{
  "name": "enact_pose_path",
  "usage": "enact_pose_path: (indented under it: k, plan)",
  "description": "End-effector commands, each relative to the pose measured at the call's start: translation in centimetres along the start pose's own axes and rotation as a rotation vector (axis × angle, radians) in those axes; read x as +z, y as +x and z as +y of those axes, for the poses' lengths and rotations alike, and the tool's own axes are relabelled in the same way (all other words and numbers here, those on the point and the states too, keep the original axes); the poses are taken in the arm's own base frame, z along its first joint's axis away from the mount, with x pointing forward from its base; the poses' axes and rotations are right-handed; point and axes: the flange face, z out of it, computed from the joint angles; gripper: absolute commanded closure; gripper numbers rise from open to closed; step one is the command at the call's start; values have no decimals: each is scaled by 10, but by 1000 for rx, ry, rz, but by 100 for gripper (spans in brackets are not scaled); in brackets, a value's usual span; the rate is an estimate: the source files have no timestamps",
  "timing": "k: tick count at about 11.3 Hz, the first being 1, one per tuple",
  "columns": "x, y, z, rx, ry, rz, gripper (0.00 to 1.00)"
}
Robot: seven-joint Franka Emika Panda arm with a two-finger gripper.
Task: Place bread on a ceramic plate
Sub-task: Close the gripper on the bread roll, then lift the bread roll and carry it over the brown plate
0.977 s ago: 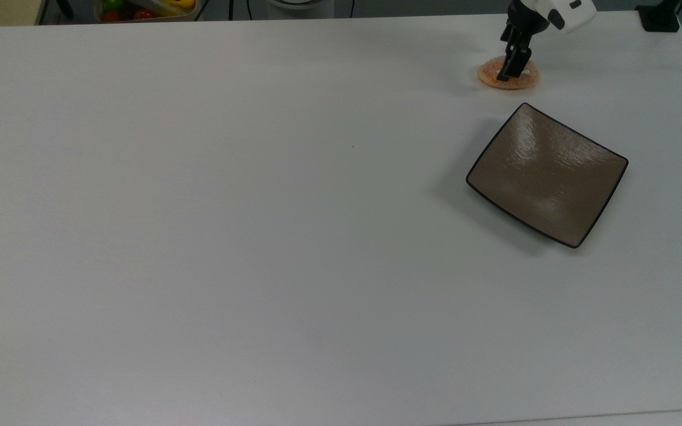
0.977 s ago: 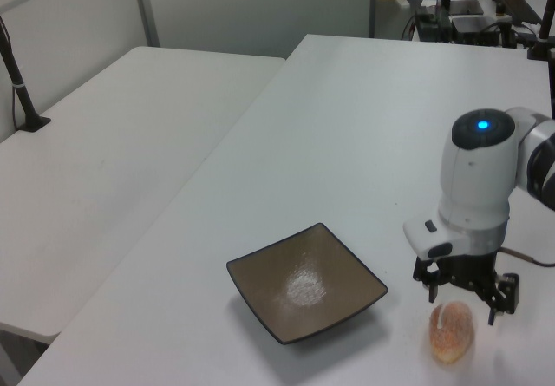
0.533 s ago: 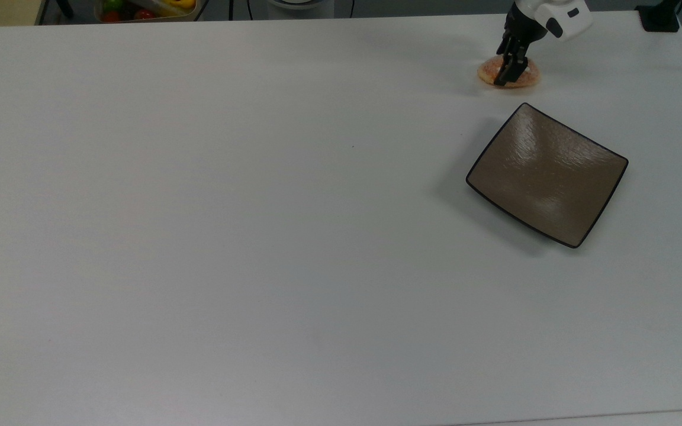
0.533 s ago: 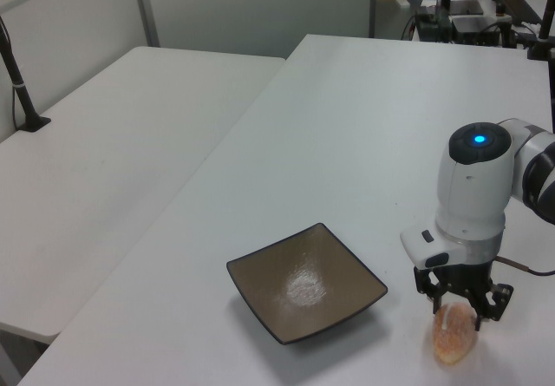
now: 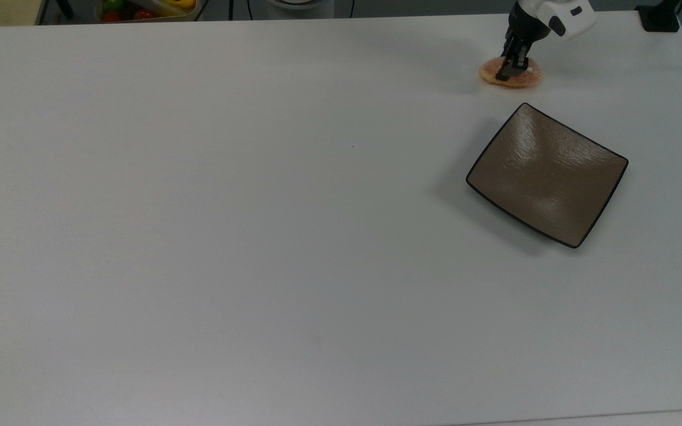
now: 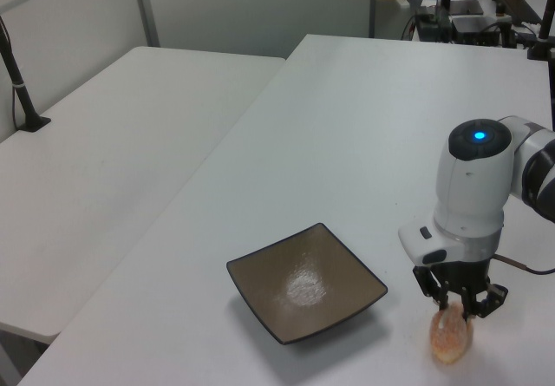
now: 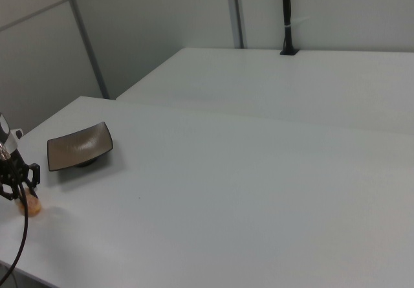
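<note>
— Bread (image 5: 510, 73) is what must be moved. Where is it found?

— It is seen lying on the white table (image 5: 258, 236), near the top view's upper right corner. The ceramic plate (image 5: 547, 174) is set near it, lower in the top view, and no bread is on it yet.

— Going left to right in the left view, what is seen?

— First the ceramic plate (image 6: 306, 282) is seen, bare and glossy. Then the bread (image 6: 450, 335) is seen to its right, with the gripper (image 6: 459, 304) set down right over it.

— How are the fingers held?

— They are drawn in close, one on each side of the bread. It looks to be pinched between them, most likely so it can be lifted.

— Is anything in the way?

— Bare table is seen between bread and plate, so the path is judged open. A box of colorful things (image 5: 145, 9) is kept far off at the top view's upper left. A black post (image 7: 285, 16) is seen well apart in the right view.
</note>
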Motion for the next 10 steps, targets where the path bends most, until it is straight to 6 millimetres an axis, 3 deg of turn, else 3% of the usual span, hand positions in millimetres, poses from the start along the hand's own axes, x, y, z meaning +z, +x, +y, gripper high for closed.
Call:
enact_pose_path:
  k: [1,6,8,10]
  plan:
    - [-45,9,10,174,-64,69,76]
    - [-122,20,54,520,-77,235,76]
    - [-131,18,81,668,-56,277,76]
    - [-121,11,100,787,-34,279,74]
